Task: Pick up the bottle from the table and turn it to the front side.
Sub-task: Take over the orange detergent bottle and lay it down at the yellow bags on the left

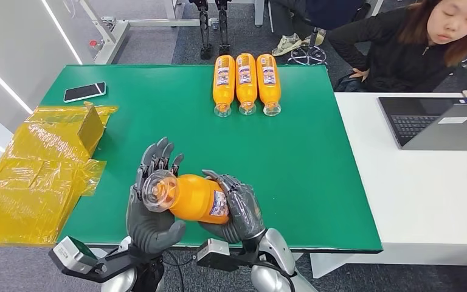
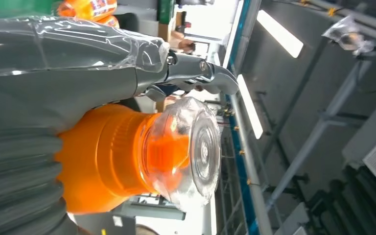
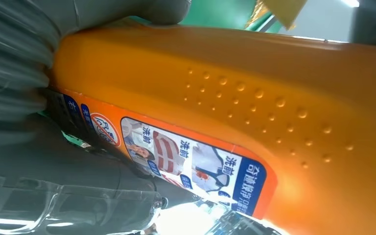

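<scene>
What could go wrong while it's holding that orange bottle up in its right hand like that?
The bottle is off the table, held in the right hand; its smooth sides could slip as it turns. A drop might hit the green table near its front edge and roll off.

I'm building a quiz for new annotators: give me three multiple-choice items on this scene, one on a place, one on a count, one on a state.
1. Where does the phone lie?
A. on the green table, far left corner
B. on the laptop
C. on the floor

2. How many orange bottles lie in the far row?
A. two
B. three
C. five

3. What state is the held bottle in?
A. standing upright on the table
B. lying untouched
C. held off the table in the right hand

Answers: 1 A, it rests on the green top; 2 B, three side by side; 3 C, the right hand grips it.
</scene>
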